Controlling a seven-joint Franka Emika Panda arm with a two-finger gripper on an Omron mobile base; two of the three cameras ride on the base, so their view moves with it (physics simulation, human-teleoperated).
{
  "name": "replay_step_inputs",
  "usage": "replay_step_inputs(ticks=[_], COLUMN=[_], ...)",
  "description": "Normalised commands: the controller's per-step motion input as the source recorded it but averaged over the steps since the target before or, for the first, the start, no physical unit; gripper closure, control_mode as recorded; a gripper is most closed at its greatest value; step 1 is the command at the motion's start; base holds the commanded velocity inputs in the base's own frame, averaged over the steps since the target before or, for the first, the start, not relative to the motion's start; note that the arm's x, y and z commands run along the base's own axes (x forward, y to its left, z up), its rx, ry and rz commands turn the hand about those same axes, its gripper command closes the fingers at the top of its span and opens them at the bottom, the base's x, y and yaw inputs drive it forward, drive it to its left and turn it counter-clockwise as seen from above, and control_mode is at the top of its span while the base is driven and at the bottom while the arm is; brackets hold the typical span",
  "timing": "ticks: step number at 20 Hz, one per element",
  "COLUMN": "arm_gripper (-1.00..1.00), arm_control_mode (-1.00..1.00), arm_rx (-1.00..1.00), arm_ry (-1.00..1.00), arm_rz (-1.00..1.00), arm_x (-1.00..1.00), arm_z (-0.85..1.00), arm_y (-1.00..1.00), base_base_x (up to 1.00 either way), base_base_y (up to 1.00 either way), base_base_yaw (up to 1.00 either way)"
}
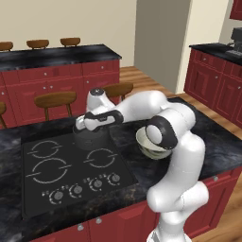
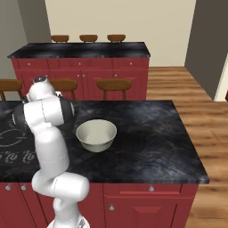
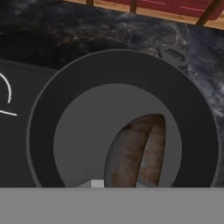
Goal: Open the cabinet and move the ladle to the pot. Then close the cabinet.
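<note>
- The small round dark grey metal pot is seen from directly above in the hand view, with the brown, rust-mottled bowl of a ladle held between the fingers over it.
- In the left base view the pot is shown standing on the rear right burner of the black glass cooktop, partly hidden by the arm.
- The hand is poised just above the pot, its jaws closed; the ladle is gripped.
- A pale cream round bowl is set just beside the cooktop on the dark marbled stone surface.
- Beyond the island, brown wooden stools are lined against a second row of red cabinets.
</note>
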Motion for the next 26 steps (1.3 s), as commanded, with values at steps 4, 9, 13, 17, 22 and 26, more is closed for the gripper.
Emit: replay_step_inputs(ticks=[4,9,13,17,22,26], arm_gripper=[1.0,1.0,1.0,1.0,-1.0,-1.0], arm_control_mode=[-1.0,-1.0,-1.0,-1.0,-1.0,-1.0], arm_rx=[0.0,0.0,0.0,0.0,0.0,0.0], arm_ry=[0.04,0.02,0.04,0.01,0.0,0.0], arm_rz=[-0.04,-0.01,0.0,0.0,0.0,0.0], arm_x=[0.28,0.3,0.36,0.19,0.19,0.23], arm_z=[-0.29,-0.22,-0.28,-0.27,-0.16,-0.09], arm_y=[0.1,0.0,0.01,0.04,0.14,0.05], base_base_x=[0.0,0.0,0.0,0.0,0.0,0.0], base_base_y=[0.0,0.0,0.0,0.0,0.0,0.0], base_base_yaw=[0.0,0.0,0.0,0.0,0.0,0.0])
